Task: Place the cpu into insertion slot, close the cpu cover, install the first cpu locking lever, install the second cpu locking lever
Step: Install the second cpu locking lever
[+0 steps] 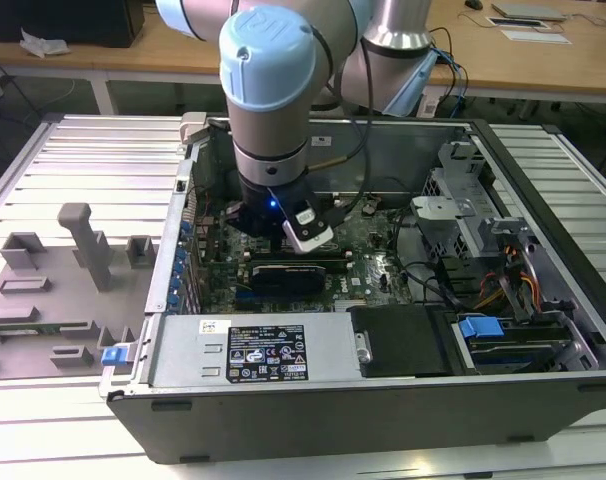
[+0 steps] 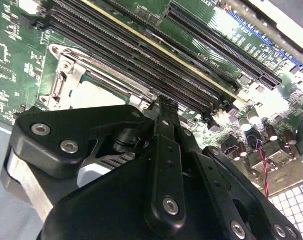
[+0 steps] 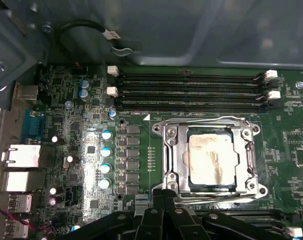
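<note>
The open computer case (image 1: 313,400) lies on its side on the slatted table (image 1: 73,160), and the arm reaches down into it so that the gripper (image 1: 283,235) hangs close above the motherboard (image 3: 91,150), just beside the socket. In the first wrist view the cpu (image 3: 210,161) already sits in the insertion slot (image 3: 187,183), its pale metal top showing square through the opening of the cpu cover (image 3: 174,155), which lies flat over it. A thin wire lever (image 3: 206,120) runs along the edge of the cover nearest the long memory slots (image 3: 191,92); whether it is hooked under its catch I cannot tell. The step in hand therefore looks to be the locking levers. To do it well, I judge the push should land on the lever's free end, go down and then sideways under the catch, and keep clear of the memory slots and the small capacitors (image 3: 106,150) beside the socket. The gripper's fingertips (image 3: 164,194) appear drawn narrowly together at the socket's edge, holding nothing visible.
</note>
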`<control>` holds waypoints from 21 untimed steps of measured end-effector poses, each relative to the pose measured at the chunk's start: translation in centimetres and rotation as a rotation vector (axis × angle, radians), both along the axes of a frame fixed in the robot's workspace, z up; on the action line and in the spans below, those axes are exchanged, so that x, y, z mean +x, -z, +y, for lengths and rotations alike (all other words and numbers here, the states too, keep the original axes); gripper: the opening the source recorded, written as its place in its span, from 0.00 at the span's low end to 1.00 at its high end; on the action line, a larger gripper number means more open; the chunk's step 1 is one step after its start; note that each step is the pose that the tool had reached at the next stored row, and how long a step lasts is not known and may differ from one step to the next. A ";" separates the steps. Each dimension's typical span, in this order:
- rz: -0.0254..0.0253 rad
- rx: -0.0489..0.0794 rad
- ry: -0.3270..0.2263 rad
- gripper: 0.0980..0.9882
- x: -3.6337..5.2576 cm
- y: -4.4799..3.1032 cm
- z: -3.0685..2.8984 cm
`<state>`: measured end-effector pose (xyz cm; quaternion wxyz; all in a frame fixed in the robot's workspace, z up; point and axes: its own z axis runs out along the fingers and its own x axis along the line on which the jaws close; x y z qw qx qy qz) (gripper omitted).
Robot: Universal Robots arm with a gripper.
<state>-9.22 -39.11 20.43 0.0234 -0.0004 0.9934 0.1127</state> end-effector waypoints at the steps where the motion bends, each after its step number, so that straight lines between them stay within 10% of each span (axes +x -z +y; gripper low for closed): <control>1: 0.0000 0.002 0.000 0.01 -0.01 0.06 0.00; 14: 0.0003 0.011 0.000 0.01 -0.15 0.78 0.06; 21: 0.0025 -0.009 0.000 0.01 -0.15 0.77 0.07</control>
